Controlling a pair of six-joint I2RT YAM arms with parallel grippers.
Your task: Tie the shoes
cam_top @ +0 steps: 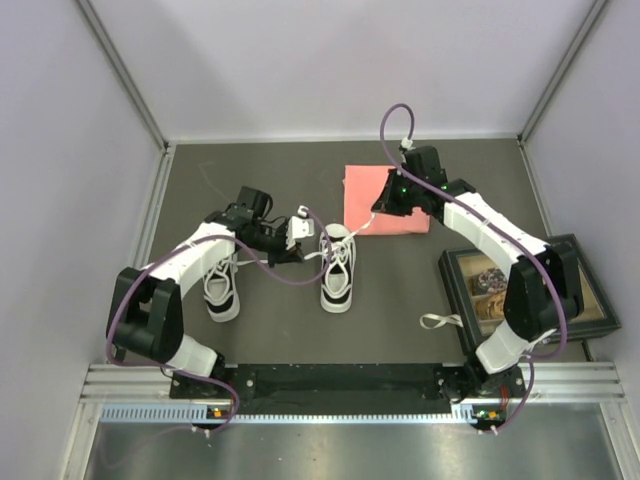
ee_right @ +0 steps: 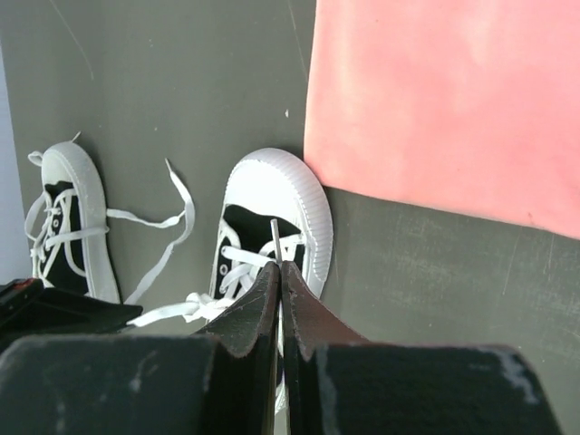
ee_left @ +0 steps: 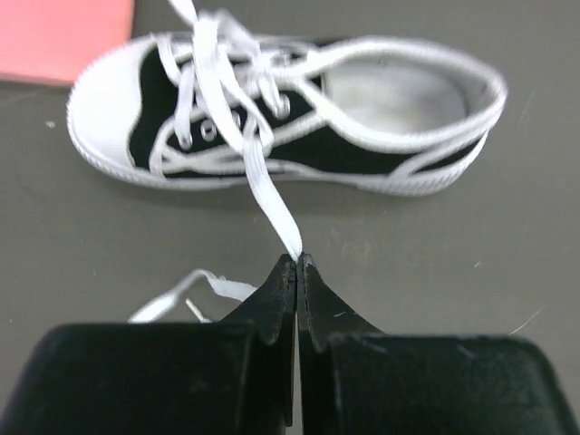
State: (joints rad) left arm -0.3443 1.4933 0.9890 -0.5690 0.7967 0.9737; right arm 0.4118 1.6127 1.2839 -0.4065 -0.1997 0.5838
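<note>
Two small white sneakers with black sides stand on the dark mat. One shoe (cam_top: 337, 272) (ee_left: 290, 109) (ee_right: 272, 217) is in the middle, and the other shoe (cam_top: 221, 290) (ee_right: 68, 217) lies partly under my left arm. My left gripper (cam_top: 298, 252) (ee_left: 297, 258) is shut on one white lace (ee_left: 263, 181) of the middle shoe, drawn taut to that shoe's left. My right gripper (cam_top: 378, 212) (ee_right: 279, 265) is shut on that shoe's other lace, whose stiff tip (ee_right: 275, 237) pokes out past the fingertips, beyond the toe. A loose lace (ee_right: 172, 213) trails from the other shoe.
A pink cloth (cam_top: 385, 200) (ee_right: 435, 100) (ee_left: 54, 36) lies flat just behind the middle shoe's toe. A dark picture frame (cam_top: 580, 310) sits at the right, with a white strip (cam_top: 440, 321) beside it. Pale walls close in the mat on three sides.
</note>
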